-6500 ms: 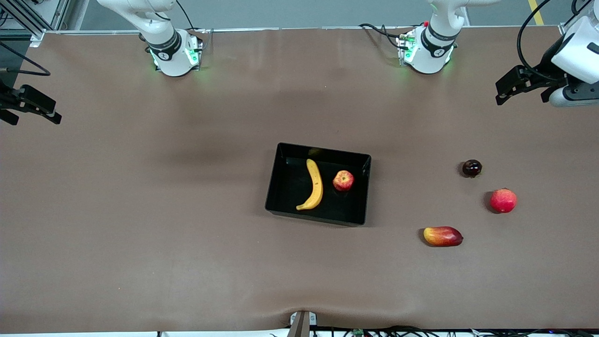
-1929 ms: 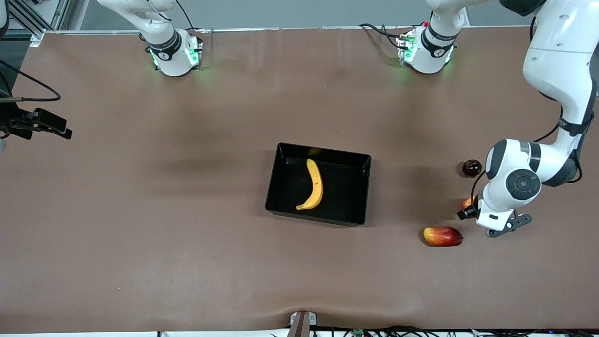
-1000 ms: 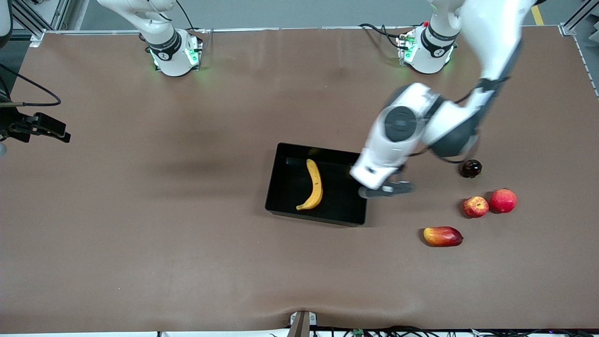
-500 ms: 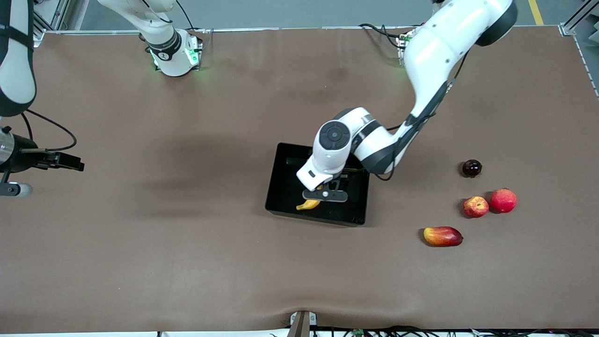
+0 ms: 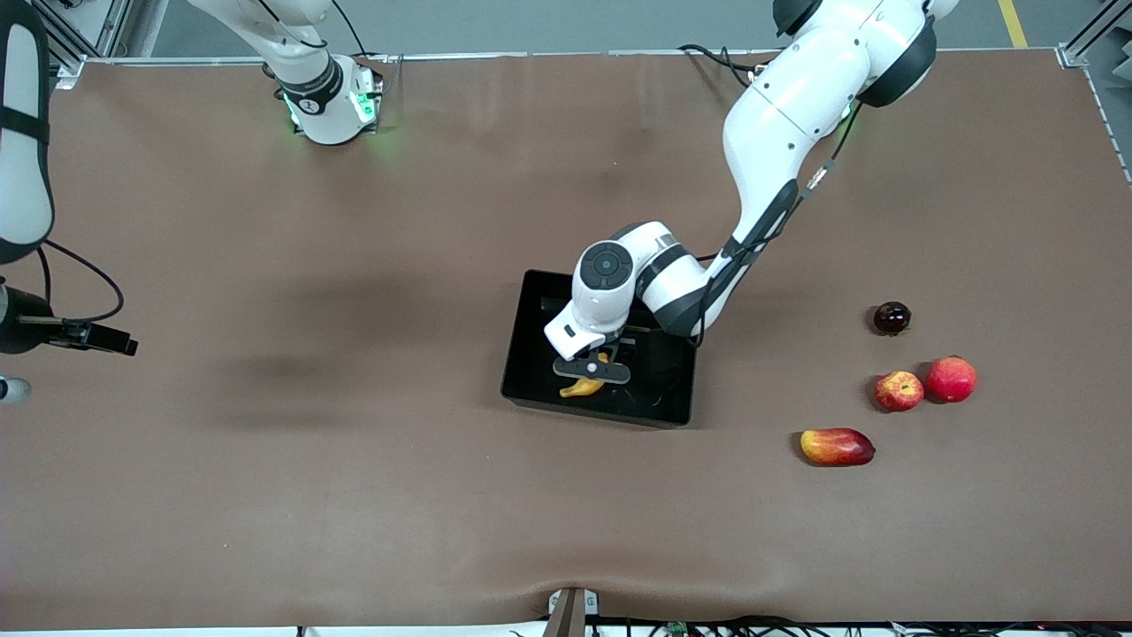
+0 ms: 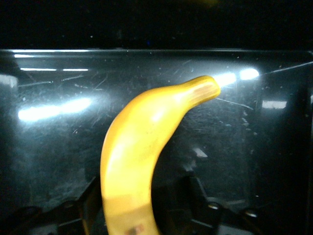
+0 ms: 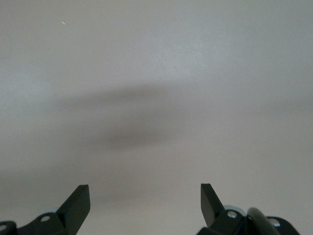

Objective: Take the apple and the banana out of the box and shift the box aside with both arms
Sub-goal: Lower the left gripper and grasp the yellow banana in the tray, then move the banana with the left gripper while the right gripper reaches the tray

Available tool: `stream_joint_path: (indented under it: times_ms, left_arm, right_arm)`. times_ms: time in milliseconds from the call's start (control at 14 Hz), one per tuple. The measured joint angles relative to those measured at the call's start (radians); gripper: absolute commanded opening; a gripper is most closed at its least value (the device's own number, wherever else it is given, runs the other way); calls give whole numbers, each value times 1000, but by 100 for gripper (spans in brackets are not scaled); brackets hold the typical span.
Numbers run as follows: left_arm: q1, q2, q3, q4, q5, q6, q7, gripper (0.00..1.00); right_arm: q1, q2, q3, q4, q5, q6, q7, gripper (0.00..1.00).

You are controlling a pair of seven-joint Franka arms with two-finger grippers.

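My left gripper (image 5: 591, 363) is down inside the black tray (image 5: 531, 354), fingers spread either side of the banana (image 5: 581, 387) (whether they touch the peel, I cannot tell). The banana lies on the tray floor, its tip (image 6: 205, 89) pointing at a wall. The streaked apple (image 5: 898, 391) sits on the table toward my left arm's end, touching the plain red fruit (image 5: 951, 379). My right gripper (image 7: 145, 200) is moving, open, over bare table.
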State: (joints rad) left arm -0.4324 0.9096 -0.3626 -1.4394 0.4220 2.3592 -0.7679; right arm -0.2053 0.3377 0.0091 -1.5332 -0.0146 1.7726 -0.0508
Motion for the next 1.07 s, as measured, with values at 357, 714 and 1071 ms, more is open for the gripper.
stream_joint_path:
  times_ms: [357,714,1071]
  left_arm:
    - [13,-35,0,42,4,-14,43,0]
    - [82,-189,-5,52,3,-174,72,0]
    - [255,-295,0,51,-32,-294,291,0]
  right_arm:
    - [-3,16,2,-27,52,2,3,100]
    - [124,22,26,-33,102,-36,71,100]
    - [324,45,32,-33,146,32,385,100]
